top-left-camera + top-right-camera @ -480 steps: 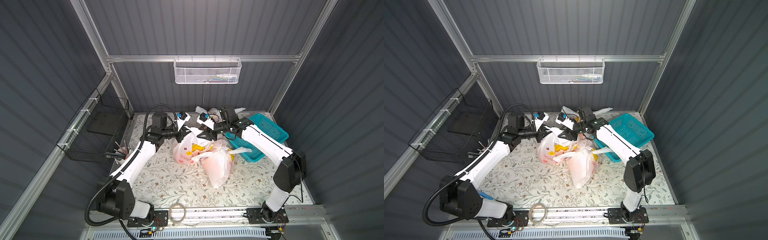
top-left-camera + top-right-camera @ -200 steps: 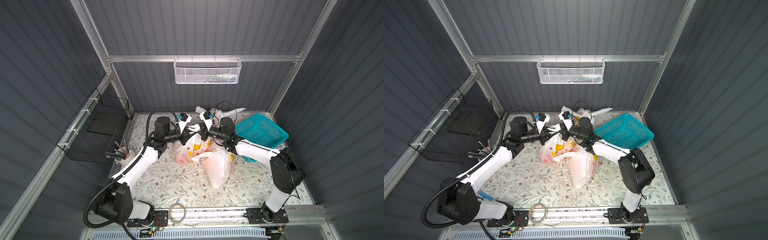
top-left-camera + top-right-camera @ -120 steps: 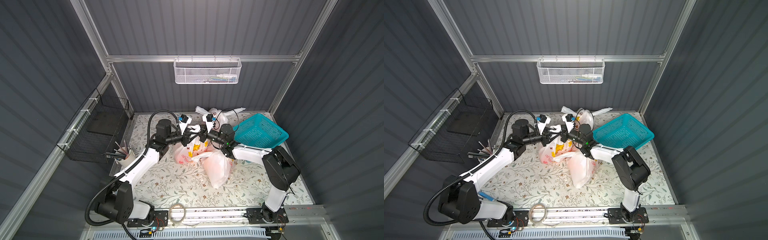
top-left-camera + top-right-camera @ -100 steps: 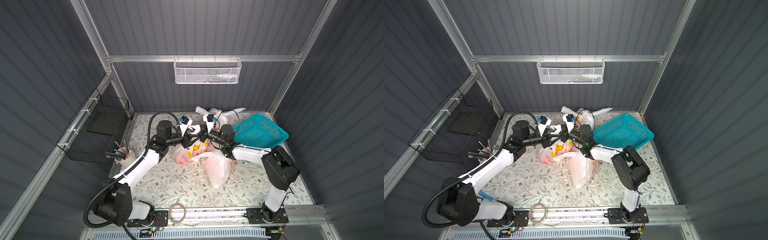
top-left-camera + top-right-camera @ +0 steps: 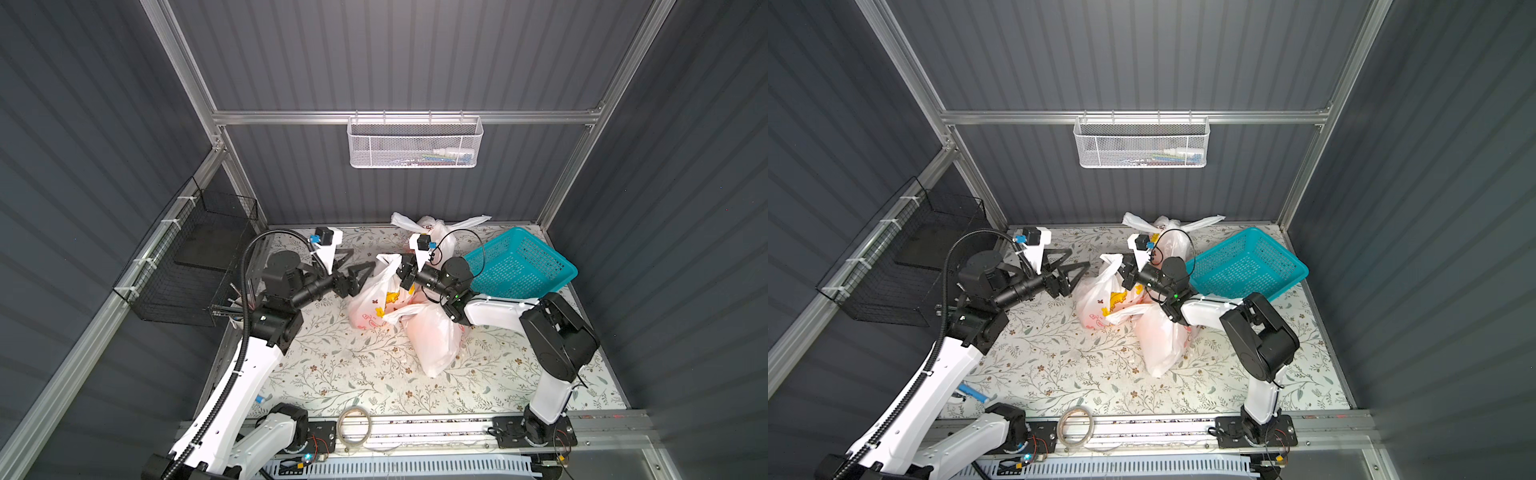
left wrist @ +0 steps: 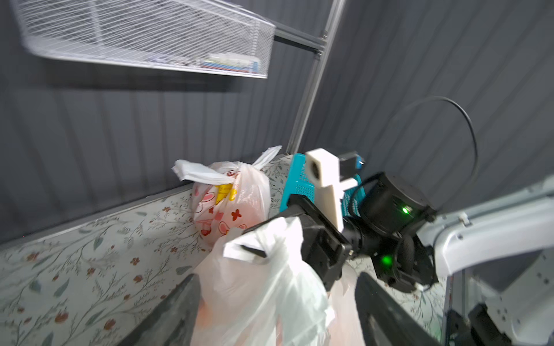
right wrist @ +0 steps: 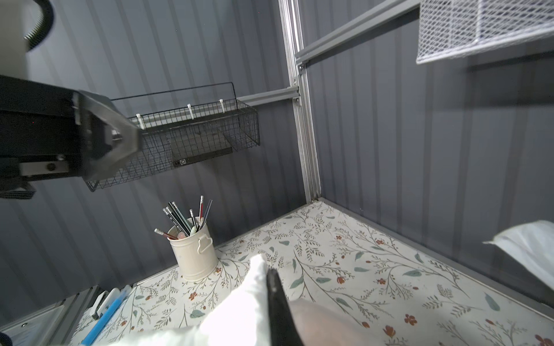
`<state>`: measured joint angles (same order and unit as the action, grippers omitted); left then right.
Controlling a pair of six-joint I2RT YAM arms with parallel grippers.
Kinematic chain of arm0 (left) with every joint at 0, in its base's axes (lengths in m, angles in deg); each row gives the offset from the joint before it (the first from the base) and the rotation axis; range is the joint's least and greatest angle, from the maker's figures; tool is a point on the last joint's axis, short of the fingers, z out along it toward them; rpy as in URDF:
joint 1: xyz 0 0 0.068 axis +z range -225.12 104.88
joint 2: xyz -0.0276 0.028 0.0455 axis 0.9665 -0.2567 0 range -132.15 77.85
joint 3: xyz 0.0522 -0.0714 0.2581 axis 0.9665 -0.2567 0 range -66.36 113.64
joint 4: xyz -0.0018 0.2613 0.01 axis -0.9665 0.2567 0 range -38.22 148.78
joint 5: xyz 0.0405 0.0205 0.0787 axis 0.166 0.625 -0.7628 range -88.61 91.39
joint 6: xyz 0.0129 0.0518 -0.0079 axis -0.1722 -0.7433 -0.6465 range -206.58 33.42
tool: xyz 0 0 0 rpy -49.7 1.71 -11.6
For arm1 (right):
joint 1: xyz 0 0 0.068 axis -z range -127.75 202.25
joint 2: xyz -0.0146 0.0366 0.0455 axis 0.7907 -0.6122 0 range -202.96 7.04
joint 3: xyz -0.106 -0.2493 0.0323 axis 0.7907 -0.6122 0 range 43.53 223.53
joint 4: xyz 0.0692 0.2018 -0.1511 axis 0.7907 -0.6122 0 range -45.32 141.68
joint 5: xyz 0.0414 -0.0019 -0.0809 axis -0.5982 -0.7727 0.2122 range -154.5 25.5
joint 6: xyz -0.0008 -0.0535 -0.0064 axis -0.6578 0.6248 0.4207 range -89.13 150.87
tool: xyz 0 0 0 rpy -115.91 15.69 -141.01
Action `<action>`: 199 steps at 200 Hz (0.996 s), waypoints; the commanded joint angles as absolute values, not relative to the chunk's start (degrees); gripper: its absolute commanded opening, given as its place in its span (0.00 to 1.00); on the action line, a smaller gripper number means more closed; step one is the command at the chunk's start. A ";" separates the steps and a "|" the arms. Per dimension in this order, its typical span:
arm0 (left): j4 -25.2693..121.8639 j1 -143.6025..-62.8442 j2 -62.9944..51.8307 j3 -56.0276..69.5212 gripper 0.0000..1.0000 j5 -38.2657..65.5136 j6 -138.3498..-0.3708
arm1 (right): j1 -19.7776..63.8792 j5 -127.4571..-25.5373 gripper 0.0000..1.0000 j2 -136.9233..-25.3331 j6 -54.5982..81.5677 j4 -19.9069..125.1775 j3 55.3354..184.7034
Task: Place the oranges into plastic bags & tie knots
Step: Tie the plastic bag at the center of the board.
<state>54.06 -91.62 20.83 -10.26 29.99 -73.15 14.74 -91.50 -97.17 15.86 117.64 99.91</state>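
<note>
Left jaws stand wide apart, holding nothing, just beside the printed bag (image 5: 374, 299) on the tabletop (image 5: 332, 374). Right jaws are pinched shut on that bag's handle (image 6: 269, 236).

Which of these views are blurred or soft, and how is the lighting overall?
Left wrist view: motion smear across the white wire-mesh wall basket and the floral table cover, and the left gripper has soft, close-up black fingers. Right wrist view: the cream metal pencil cup is crisp, while the right gripper is dark and soft. Both top views: sharp and evenly lit, with the aluminium frame rails leaning from the wide angle.
</note>
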 commanded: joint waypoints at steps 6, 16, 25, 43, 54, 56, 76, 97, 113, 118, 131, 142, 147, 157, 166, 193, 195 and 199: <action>45.04 -91.01 18.25 -15.00 0.82 29.86 -50.83 | 14.29 -91.92 0.00 -96.84 16.19 124.14 98.91; 40.09 -91.03 17.02 -17.51 0.83 29.62 -42.35 | 14.15 -91.85 0.00 -97.15 16.40 125.15 98.77; 36.05 -91.03 15.84 -19.06 0.83 29.59 -35.95 | 13.96 -91.53 0.00 -97.35 16.66 125.78 98.72; 29.27 -91.03 13.71 -20.82 0.82 30.06 -26.76 | 13.63 -90.92 0.00 -97.23 17.66 125.66 98.63; 26.04 -91.12 12.79 -21.54 0.82 29.32 -23.81 | 13.58 -90.65 0.00 -97.11 18.04 125.61 98.50; 25.61 -91.12 12.67 -21.65 0.82 29.27 -23.23 | 13.51 -90.61 0.00 -97.11 18.08 125.58 98.47; 21.78 -91.12 10.68 -22.41 0.82 29.03 -18.23 | 13.33 -90.35 0.00 -97.05 18.32 125.60 98.33; 16.44 -91.60 7.66 -23.11 0.81 29.76 -13.36 | 13.19 -90.35 0.00 -97.03 18.70 125.31 98.46; 15.12 -92.87 5.95 -22.58 0.81 29.84 -12.60 | 13.05 -90.34 0.00 -96.94 19.07 125.16 98.43; 15.17 -93.33 5.59 -22.22 0.81 29.73 -12.62 | 12.95 -90.26 0.00 -96.89 19.21 125.08 98.37; 15.13 -94.48 4.54 -21.46 0.81 29.39 -12.13 | 12.95 -90.26 0.00 -96.81 19.66 124.72 98.48; 15.17 -95.06 3.88 -21.02 0.80 29.08 -11.31 | 12.97 -90.08 0.00 -96.76 19.92 124.42 98.46; 15.33 -95.23 3.54 -20.72 0.79 29.00 -11.20 | 12.97 -90.09 0.00 -96.76 19.96 124.37 98.42; 16.48 -95.49 3.02 -20.04 0.78 28.70 -11.05 | 12.91 -89.94 0.00 -96.75 20.01 124.37 98.37; 17.41 -95.76 2.51 -19.61 0.76 28.39 -11.04 | 12.90 -90.01 0.00 -96.69 20.06 124.52 98.29; 15.51 -96.39 0.94 -19.64 0.66 28.27 -9.57 | 12.88 -89.99 0.00 -96.76 20.04 124.51 98.28; 15.27 -96.44 0.81 -19.61 0.65 28.28 -9.47 | 12.88 -89.99 0.00 -96.76 20.05 124.49 98.28; 14.79 -96.48 0.62 -19.60 0.62 28.39 -9.21 | 12.87 -89.99 0.00 -96.76 19.99 124.48 98.28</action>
<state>18.02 -95.88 1.77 -21.76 28.84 -11.25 13.25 -90.32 -97.17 19.47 123.25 98.90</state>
